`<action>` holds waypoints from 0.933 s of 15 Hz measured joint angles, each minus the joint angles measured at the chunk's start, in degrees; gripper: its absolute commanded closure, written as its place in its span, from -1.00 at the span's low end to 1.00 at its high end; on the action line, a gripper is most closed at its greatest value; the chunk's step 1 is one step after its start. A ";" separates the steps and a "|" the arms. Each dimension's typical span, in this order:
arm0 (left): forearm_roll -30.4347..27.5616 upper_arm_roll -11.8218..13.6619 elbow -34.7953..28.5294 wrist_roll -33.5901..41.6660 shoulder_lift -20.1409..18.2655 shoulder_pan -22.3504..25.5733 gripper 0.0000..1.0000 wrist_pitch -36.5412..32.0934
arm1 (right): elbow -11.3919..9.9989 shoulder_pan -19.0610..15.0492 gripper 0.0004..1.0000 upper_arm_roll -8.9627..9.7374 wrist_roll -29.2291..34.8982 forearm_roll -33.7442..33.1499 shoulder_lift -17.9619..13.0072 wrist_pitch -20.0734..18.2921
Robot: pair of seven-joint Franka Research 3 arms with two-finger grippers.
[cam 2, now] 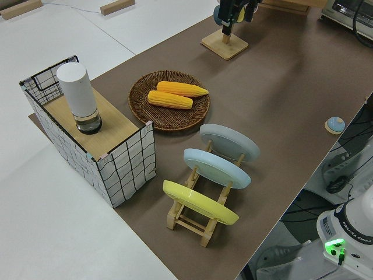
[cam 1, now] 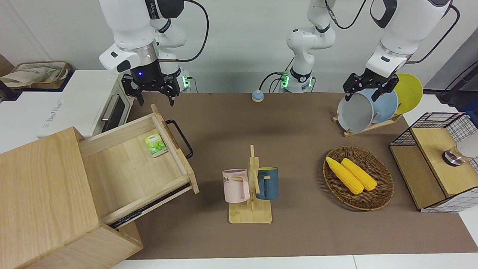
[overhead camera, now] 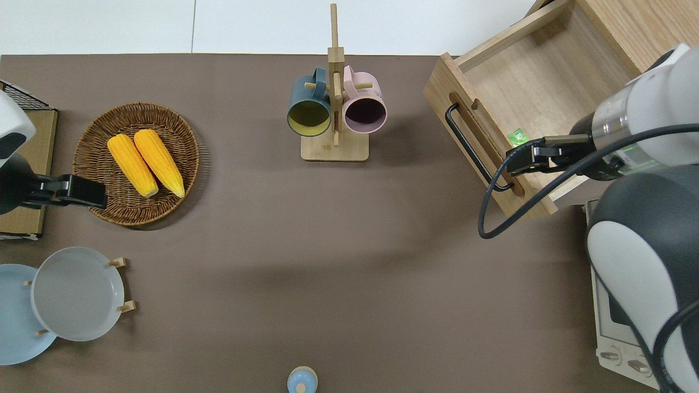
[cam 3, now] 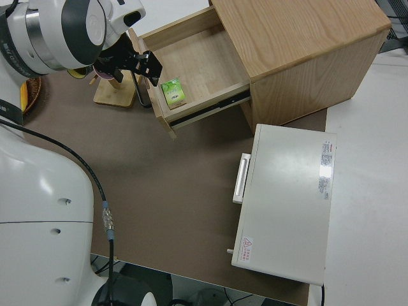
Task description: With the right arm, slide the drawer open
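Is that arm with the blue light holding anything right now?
No. The right gripper is open and holds nothing, raised clear of the open drawer and its handle.

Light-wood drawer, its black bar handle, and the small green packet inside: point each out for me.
Light-wood drawer (cam 1: 127, 168): front view, bare floor of the open drawer.
Black bar handle (overhead camera: 464, 143): overhead view, middle of the bar.
Small green packet (cam 3: 173, 92): right side view, centre of the packet.

Bright even indoor light from above, soft faint shadows on the table (cam 1: 298, 224), sharp focus, no glare
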 measured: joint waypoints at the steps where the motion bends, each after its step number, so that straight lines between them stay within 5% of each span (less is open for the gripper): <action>1: 0.00 0.00 0.00 0.00 0.00 0.00 -0.99 0.00 | -0.51 -0.96 -0.97 0.57 -1.35 0.00 -0.16 0.00; 8: 0.00 0.00 0.00 0.00 0.00 0.00 -0.99 0.00 | -3.19 -7.37 -0.97 2.34 -9.12 0.01 -0.25 1.13; 14: 0.00 0.00 0.00 0.00 0.00 0.00 -0.99 0.00 | -3.98 -8.57 -0.97 2.67 -9.75 0.04 -0.25 1.86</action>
